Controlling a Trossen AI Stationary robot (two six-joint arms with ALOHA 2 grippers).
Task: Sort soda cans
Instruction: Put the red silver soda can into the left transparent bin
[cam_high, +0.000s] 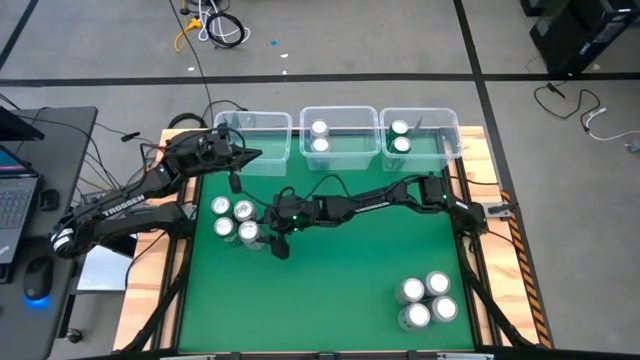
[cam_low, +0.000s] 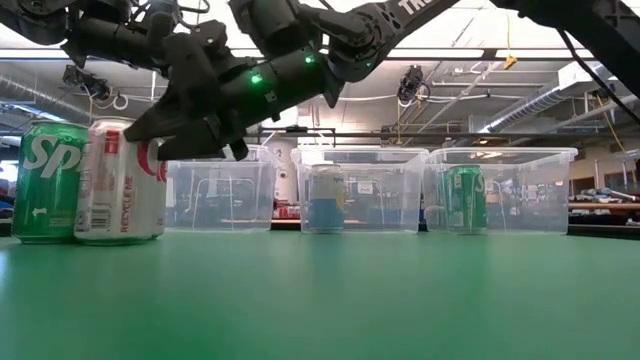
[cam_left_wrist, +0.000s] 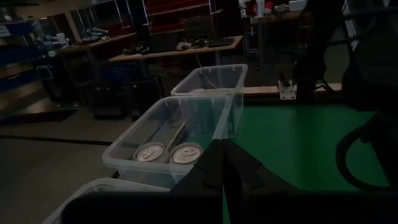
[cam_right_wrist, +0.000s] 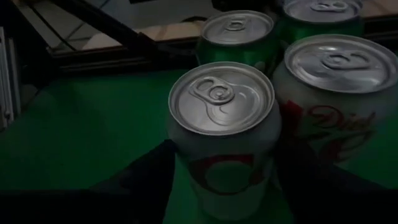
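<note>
Soda cans stand in three places on the green table (cam_high: 330, 290). A cluster of four (cam_high: 232, 220) is near the left edge, two green and two silver/white. Another four (cam_high: 427, 300) sit near the front right corner. The last four are in bins along the far edge.

Three clear plastic bins stand in a row there. The left bin (cam_high: 262, 128) shows no cans inside. The middle bin (cam_high: 340, 133) holds two cans (cam_high: 320, 136), one behind the other; from table height one shows a pale blue side. The right bin (cam_high: 422, 131) holds two cans (cam_high: 400, 136), the one visible from table height being green.

The right gripper (cam_high: 262, 232) reaches across to the left cluster. Its fingers are apart on either side of a silver/white can (cam_right_wrist: 222, 130) with red lettering; whether they touch its sides cannot be told.

The left gripper (cam_high: 247, 157) hovers just in front of the left bin, its fingers pressed together on nothing.
</note>
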